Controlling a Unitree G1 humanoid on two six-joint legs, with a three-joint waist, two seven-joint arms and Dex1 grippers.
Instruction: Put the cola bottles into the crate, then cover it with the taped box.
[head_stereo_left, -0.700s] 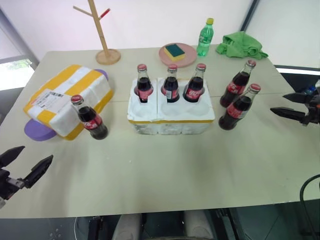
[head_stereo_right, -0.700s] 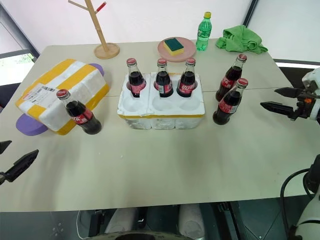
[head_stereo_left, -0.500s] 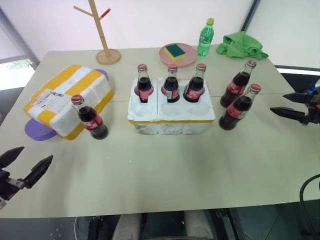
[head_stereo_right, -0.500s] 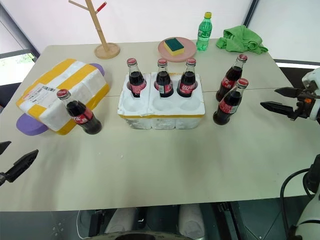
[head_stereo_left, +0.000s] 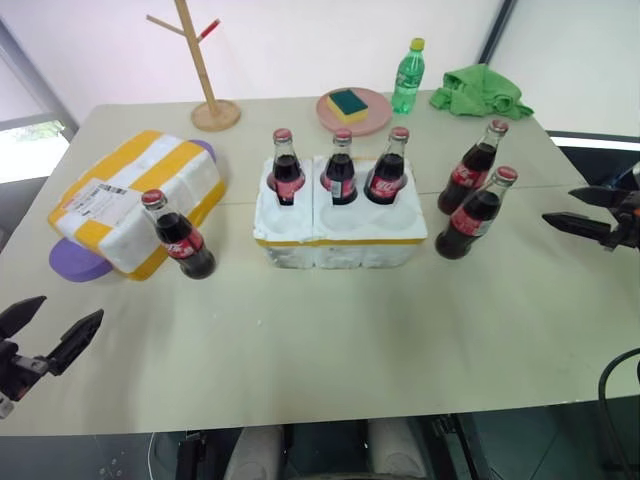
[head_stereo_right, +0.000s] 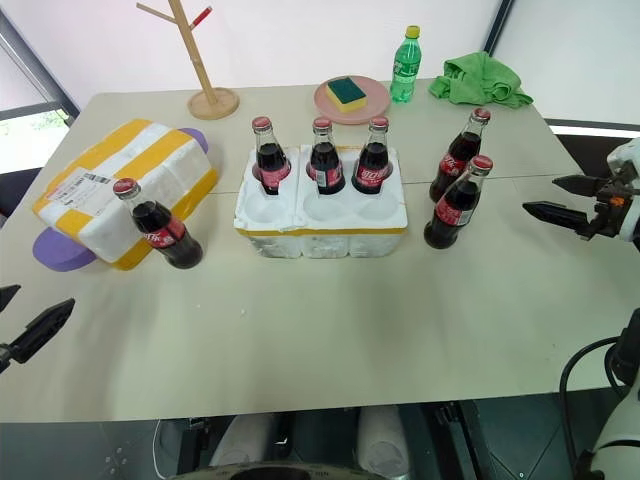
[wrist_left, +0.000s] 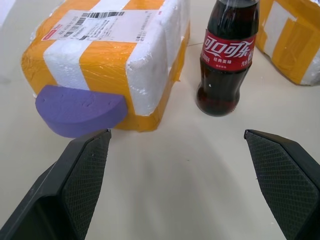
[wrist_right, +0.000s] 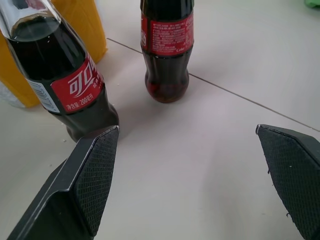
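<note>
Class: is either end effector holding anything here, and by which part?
Nothing is held. The left end effector and right end effector are both open and clear of the cola bottles.

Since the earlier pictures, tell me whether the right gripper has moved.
No. The right gripper hangs open just right of the nearest cola bottle, the same gap as before; the small shift is the camera's.

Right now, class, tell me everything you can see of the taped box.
The taped box is a white foam block wrapped in wide yellow tape stripes, with a white barcode label on top near one end. It lies tilted at the table's left, resting on a purple foam piece that sticks out beneath it. A cola bottle stands close beside it.
</note>
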